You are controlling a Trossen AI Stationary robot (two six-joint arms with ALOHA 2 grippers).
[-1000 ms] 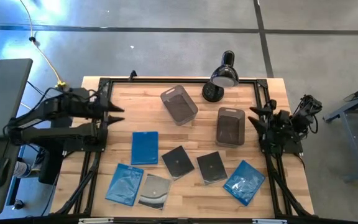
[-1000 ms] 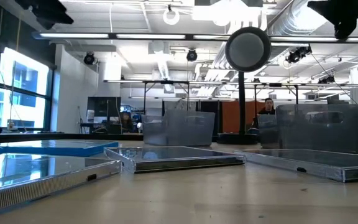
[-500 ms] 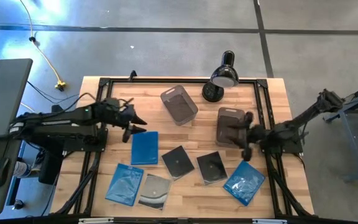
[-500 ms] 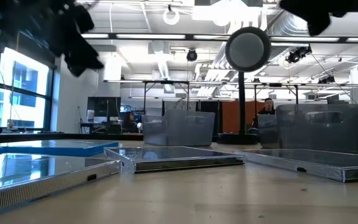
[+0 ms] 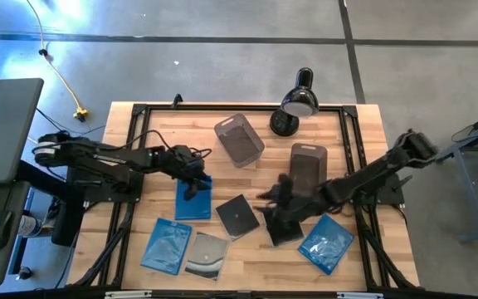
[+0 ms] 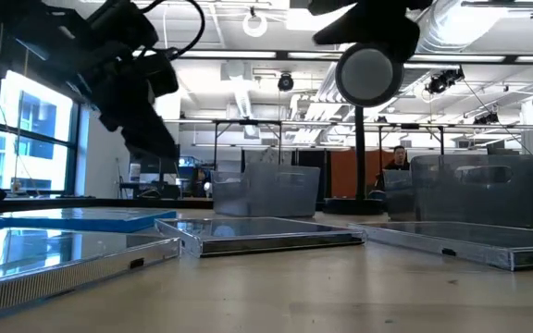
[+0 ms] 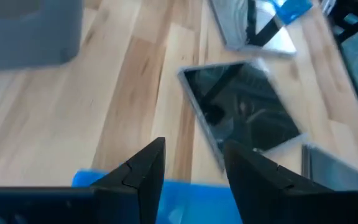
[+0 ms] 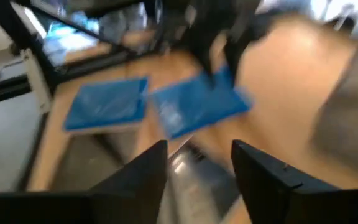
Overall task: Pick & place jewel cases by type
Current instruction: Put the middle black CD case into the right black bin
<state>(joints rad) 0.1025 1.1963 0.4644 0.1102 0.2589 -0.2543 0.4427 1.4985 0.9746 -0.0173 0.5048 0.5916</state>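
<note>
Six jewel cases lie flat on the wooden table. Three are blue (image 5: 193, 198), (image 5: 166, 246), (image 5: 326, 242), two are dark (image 5: 237, 216), (image 5: 282, 226), and one is clear-grey with a silver disc (image 5: 206, 254). My left gripper (image 5: 194, 180) hovers open over the far end of the middle blue case (image 7: 185, 202), above the table (image 6: 142, 111). My right gripper (image 5: 277, 203) is open over the far edge of the right dark case. In its wrist view the fingers (image 8: 201, 168) stand apart, blurred, with two blue cases (image 8: 107, 106), (image 8: 197, 109) beyond.
Two smoky grey tubs (image 5: 239, 139), (image 5: 308, 169) stand on the far half of the table, and a black dome lamp (image 5: 297, 101) sits at the far edge. A black frame runs along the table's sides. A person sits far off in the room (image 6: 399, 159).
Both arms have swung in from the table's sides toward the middle. My left gripper moved right and toward the near edge, lowering over the middle blue case. My right gripper moved left and toward the near edge, past the right tub, over the right dark case. No case has moved.
</note>
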